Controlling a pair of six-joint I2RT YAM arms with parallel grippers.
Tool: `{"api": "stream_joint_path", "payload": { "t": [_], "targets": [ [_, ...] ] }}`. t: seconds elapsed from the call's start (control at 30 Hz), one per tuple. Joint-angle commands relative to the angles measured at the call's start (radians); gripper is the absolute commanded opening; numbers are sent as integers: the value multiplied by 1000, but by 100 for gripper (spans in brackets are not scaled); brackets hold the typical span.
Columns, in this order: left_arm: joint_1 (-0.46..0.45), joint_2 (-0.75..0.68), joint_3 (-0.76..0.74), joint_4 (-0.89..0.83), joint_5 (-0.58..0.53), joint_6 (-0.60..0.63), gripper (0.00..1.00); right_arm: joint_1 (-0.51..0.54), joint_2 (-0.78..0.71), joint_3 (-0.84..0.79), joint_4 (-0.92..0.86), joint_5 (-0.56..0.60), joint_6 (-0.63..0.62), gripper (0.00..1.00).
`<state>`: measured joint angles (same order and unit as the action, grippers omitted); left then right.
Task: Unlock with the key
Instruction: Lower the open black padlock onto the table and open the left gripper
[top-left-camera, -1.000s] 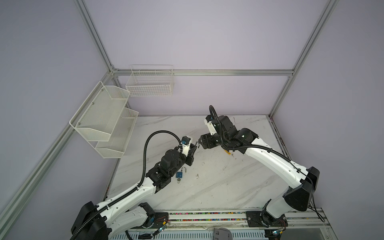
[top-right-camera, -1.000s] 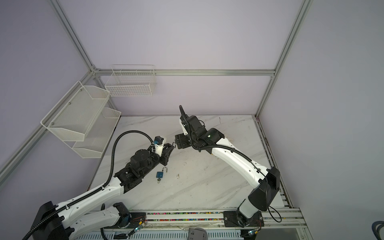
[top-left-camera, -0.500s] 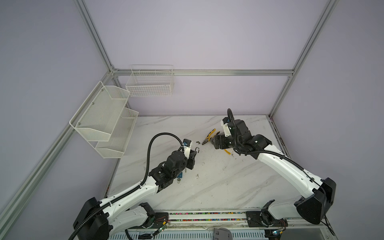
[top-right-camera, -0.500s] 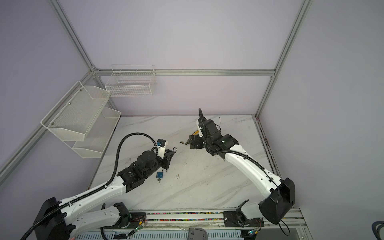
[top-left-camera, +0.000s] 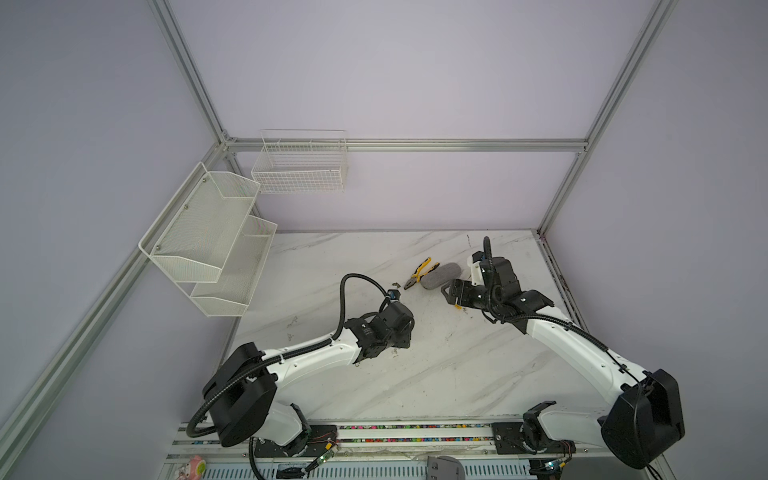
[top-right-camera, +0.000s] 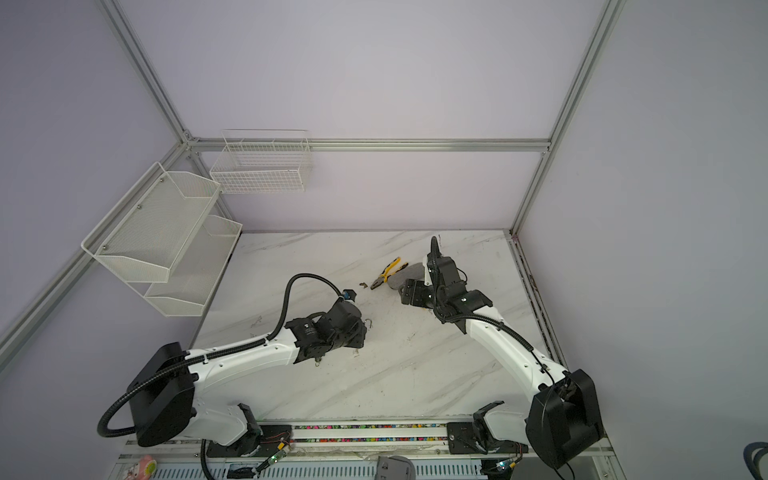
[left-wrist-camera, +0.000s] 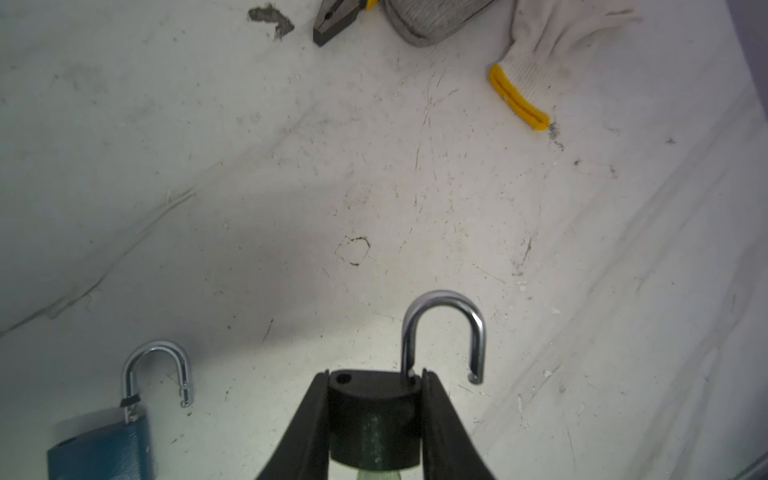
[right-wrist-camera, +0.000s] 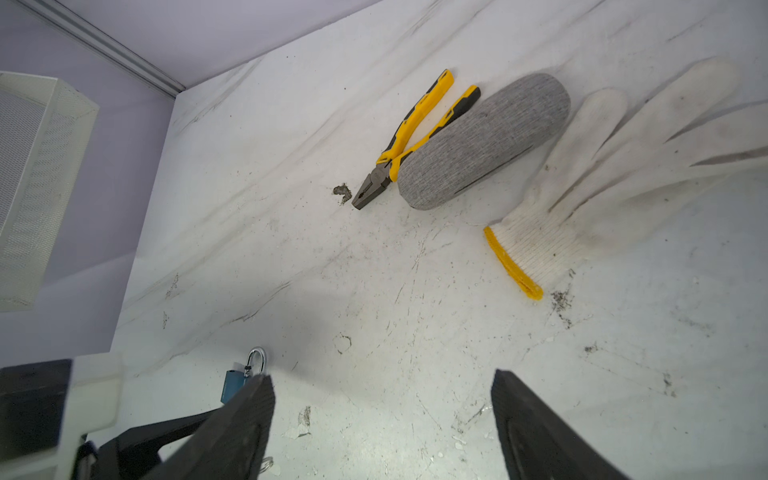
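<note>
In the left wrist view the left gripper (left-wrist-camera: 376, 376) is clamped on the body of the black padlock (left-wrist-camera: 374, 411). Its steel shackle (left-wrist-camera: 442, 303) stands sprung, one leg clear of the body and swung aside, so this lock looks already undone. Near it the blue padlock (left-wrist-camera: 104, 444) lies on the table (left-wrist-camera: 291, 187), its own shackle popped as well. No key shows here, and whether one sits in the black padlock's underside is hidden. In the right wrist view the right gripper (right-wrist-camera: 382, 376) is spread wide with nothing between its jaws. It looks out over the pliers (right-wrist-camera: 409, 133), the grey case (right-wrist-camera: 486, 141) touching them, and the white glove (right-wrist-camera: 623, 166) just beside the case. A tiny ring at the frame's edge may belong to the key, but I cannot tell. In both top views the right gripper sits at about two o'clock from the wrist of the left arm (top-left-camera: 311, 361), well apart from it, with the pliers at about one o'clock. The unlocking itself seems done; at most the black padlock is left to set down. A second ago the two grippers met nose to nose over the middle of the table. Now the right arm has drawn back toward three o'clock with its jaws wider. The left arm has sunk lower, covering the blue padlock that then lay in plain sight.
</note>
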<state>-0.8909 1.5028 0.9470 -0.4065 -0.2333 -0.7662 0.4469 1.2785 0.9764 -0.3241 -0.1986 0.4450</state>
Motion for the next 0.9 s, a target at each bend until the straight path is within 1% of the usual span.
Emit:
{"api": "stream_joint_path", "payload": {
  "t": [0.0, 0.17, 0.33, 0.47, 0.6, 0.87],
  "targets": [
    [-1, 70, 145, -77, -38, -88, 0, -21, -28, -37, 62, -25, 31, 85],
    [0, 184, 219, -98, -65, -91, 0, -57, -34, -85, 95, -48, 35, 85],
    [4, 282, 305, -153, -98, -120, 0, -84, -31, -112, 122, -76, 35, 85],
    [8, 330, 345, -160, -89, -116, 0, -97, -24, -123, 132, -94, 34, 85],
    [9, 372, 373, -187, -110, -116, 0, -106, -22, -128, 134, -103, 28, 85],
    [14, 441, 405, -199, -94, -118, 0, -114, -16, -134, 141, -113, 26, 85]
  ]
}}
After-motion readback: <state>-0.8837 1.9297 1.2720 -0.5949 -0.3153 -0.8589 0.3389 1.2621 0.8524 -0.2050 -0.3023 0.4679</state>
